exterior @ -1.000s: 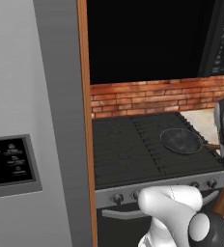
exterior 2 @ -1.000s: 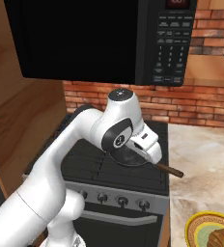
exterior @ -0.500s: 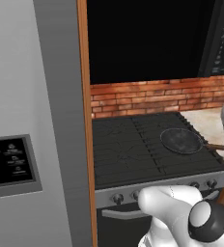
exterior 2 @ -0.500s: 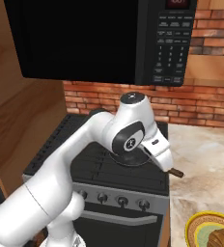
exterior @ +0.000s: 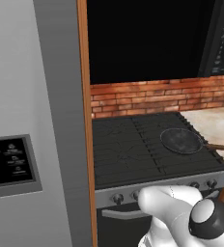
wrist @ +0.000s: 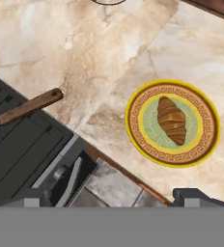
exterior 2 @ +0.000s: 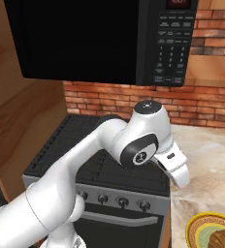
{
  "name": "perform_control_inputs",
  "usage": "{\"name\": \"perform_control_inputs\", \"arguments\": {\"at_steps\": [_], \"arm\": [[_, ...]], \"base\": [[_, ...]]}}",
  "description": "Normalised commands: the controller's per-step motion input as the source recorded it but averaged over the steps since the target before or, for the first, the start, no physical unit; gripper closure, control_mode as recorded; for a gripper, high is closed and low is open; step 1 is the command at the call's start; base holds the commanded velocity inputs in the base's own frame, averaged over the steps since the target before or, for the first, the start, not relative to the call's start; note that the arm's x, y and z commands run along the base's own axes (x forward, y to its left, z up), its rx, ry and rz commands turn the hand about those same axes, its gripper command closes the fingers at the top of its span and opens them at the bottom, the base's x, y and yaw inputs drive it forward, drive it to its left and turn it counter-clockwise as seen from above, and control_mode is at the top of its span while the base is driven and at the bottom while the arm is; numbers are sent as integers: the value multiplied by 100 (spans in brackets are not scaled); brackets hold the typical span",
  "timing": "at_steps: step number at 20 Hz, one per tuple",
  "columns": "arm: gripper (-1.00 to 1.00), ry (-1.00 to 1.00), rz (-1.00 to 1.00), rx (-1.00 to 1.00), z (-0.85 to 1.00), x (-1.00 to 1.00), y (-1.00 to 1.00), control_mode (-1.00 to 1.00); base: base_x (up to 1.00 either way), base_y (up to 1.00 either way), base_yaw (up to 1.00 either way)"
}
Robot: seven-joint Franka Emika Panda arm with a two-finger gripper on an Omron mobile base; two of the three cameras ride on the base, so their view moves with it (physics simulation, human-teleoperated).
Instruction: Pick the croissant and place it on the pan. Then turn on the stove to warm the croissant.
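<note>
- The gripper (wrist: 111, 198) hangs above the marble counter (wrist: 85, 58) with its two dark finger tips spread wide and nothing between them.
- Seen from the hand, the croissant (wrist: 171, 119) lies on a round plate (wrist: 135, 132) with a yellow patterned rim and a green middle — nothing touching it.
- In the right base view the same croissant (exterior 2: 220, 239) and plate (exterior 2: 194, 228) sit at the lower right corner on the counter (exterior 2: 206, 160), just right of the stove (exterior 2: 109, 177); the hand's white body (exterior 2: 172, 164) is over the counter's near part, beside the stove's right edge.
- The pan's brown handle (wrist: 29, 107) reaches off the stove (wrist: 22, 154) over the counter edge in the hand view.
- From the left base view the pan (exterior: 180, 140) rests on the right-hand grates of the stove (exterior: 133, 149), handle pointing right, its bowl bare.
- A row of round knobs (exterior 2: 102, 198) runs along the steel front.
- Behind — a red brick wall (exterior: 157, 94), a black microwave (exterior 2: 109, 38) above, and the grey fridge (exterior: 32, 120) to the left.
</note>
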Motion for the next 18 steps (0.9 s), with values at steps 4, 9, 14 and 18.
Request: {"name": "perform_control_inputs", "arguments": {"at_steps": [4,9,14,18], "arm": [[-100,-4,0,0,0,-63,-21,-100],[-100,-1,0,0,0,-49,-9,-100],[-100,0,0,0,0,-31,-2,-100],[-100,0,0,0,0,-28,-6,-100]], "base": [[0,0,0],[0,0,0],[0,0,0],[0,0,0]]}}
